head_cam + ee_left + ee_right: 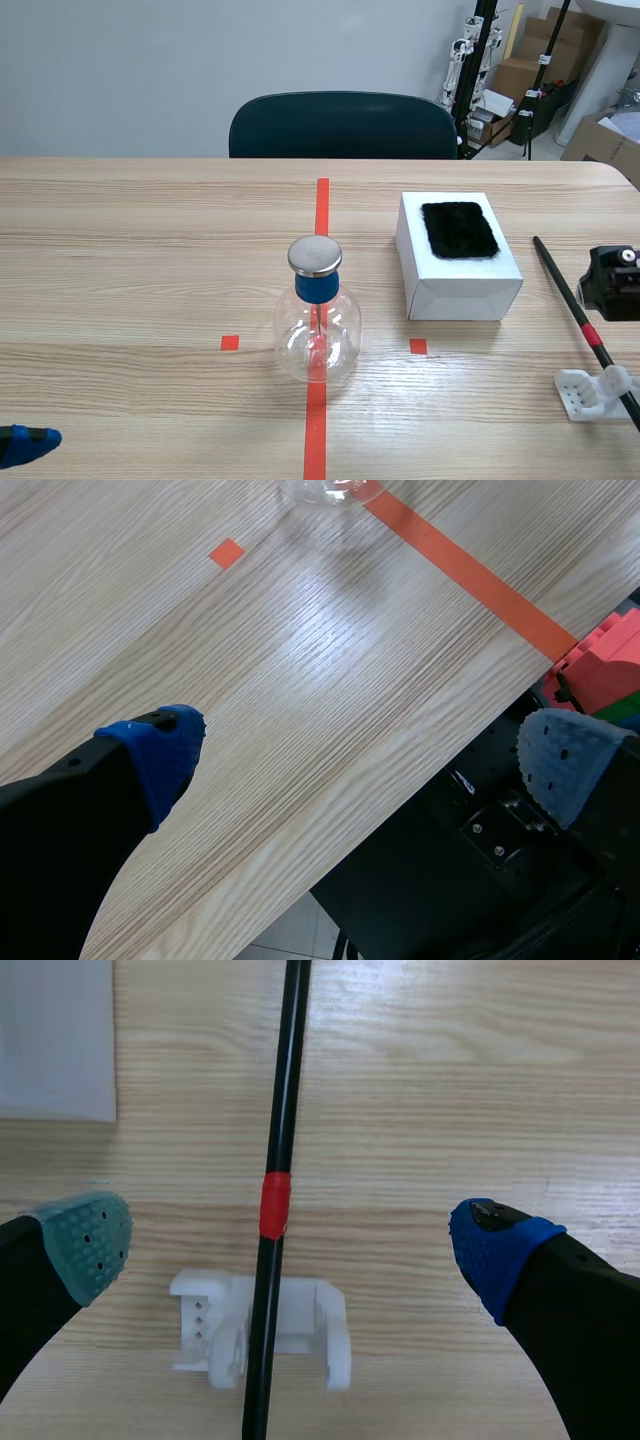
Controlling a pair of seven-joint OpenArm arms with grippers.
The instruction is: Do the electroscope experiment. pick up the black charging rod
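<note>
The black charging rod (pixel 571 297) with a red band (pixel 275 1205) lies at the table's right, its near end resting in a white holder (pixel 592 391). In the right wrist view the rod (pixel 281 1110) runs ahead between my open fingers, over the white holder (pixel 262 1332). My right gripper (pixel 290 1240) hovers above it, open, holding nothing; in the scene view only the right arm's black body (pixel 612 283) shows. The left gripper (pixel 365 760) is open over the table's front left edge, its blue pad (pixel 25 442) low in the scene view. The glass electroscope flask (pixel 317 318) stands on the centre tape.
A white box (pixel 456 258) with a black fur patch (pixel 459 229) on top stands right of centre, left of the rod. A dark chair (pixel 343 125) sits behind the table. Past the front table edge, black equipment and red foam (pixel 600 665) show under the left gripper.
</note>
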